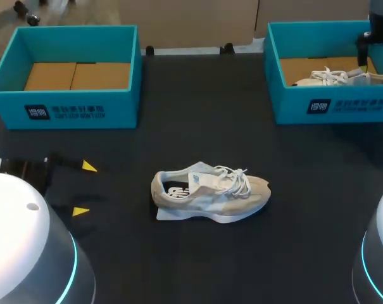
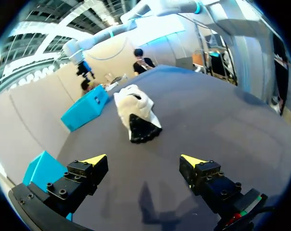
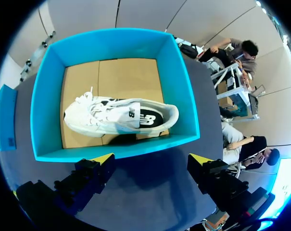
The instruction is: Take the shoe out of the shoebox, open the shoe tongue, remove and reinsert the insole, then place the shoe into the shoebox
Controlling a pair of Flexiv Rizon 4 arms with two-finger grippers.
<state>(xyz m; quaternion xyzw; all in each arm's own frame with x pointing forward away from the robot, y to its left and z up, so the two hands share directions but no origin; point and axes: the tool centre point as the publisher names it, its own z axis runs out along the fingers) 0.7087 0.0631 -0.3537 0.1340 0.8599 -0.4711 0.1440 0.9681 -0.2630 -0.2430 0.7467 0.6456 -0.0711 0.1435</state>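
A beige shoe (image 1: 210,193) stands upright in the middle of the black table, toe pointing right; in the left wrist view this beige shoe (image 2: 135,115) is well ahead of the fingers. My left gripper (image 1: 85,189) is open and empty at the table's left, its yellow tips (image 2: 94,160) aimed at the shoe. A white shoe (image 3: 119,115) lies in the right teal shoebox (image 1: 330,104). My right gripper (image 3: 151,160) hovers open and empty above that shoebox's (image 3: 179,86) wall, clear of the white shoe (image 1: 333,77).
A second teal shoebox (image 1: 68,104) stands at the back left, with only its cardboard floor showing. My right arm (image 1: 378,28) comes in at the back right corner, over the right box.
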